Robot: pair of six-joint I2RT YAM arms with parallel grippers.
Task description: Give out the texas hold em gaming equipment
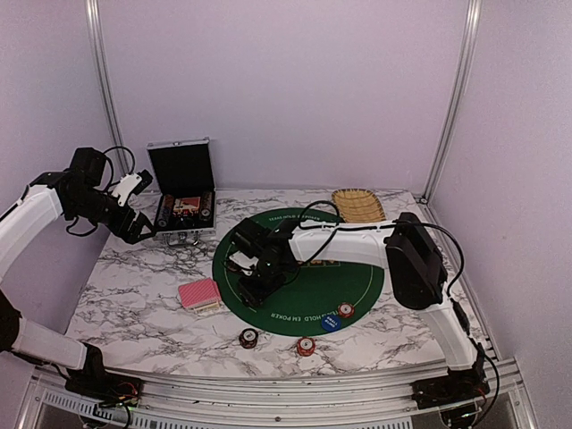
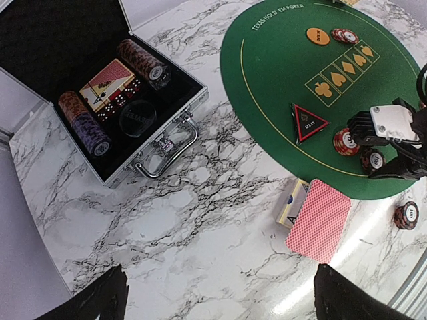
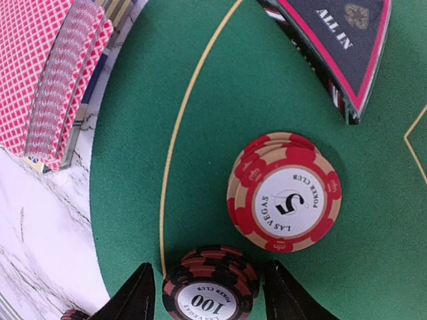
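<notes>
My right gripper (image 3: pixel 212 301) is open low over the green mat (image 3: pixel 200 133), its fingers (image 3: pixel 137 298) standing either side of a dark "100" poker chip stack (image 3: pixel 210 283) with a small gap on each side. A red "5" chip stack (image 3: pixel 285 193) lies just beyond, then the black triangular "ALL IN" marker (image 3: pixel 340 40). The red-backed playing cards (image 1: pixel 199 293) rest on the marble left of the mat. My left gripper (image 1: pixel 141 231) hovers open by the case, holding nothing. A blue disc (image 1: pixel 332 322), an orange disc (image 2: pixel 317 36) and more chips (image 1: pixel 345 310) lie on the mat.
The open silver case (image 2: pixel 100 87) with chip rolls and a card deck sits at the back left. A tan woven tray (image 1: pixel 358 205) is at the back right. Two small chip stacks lie on the marble near the front edge.
</notes>
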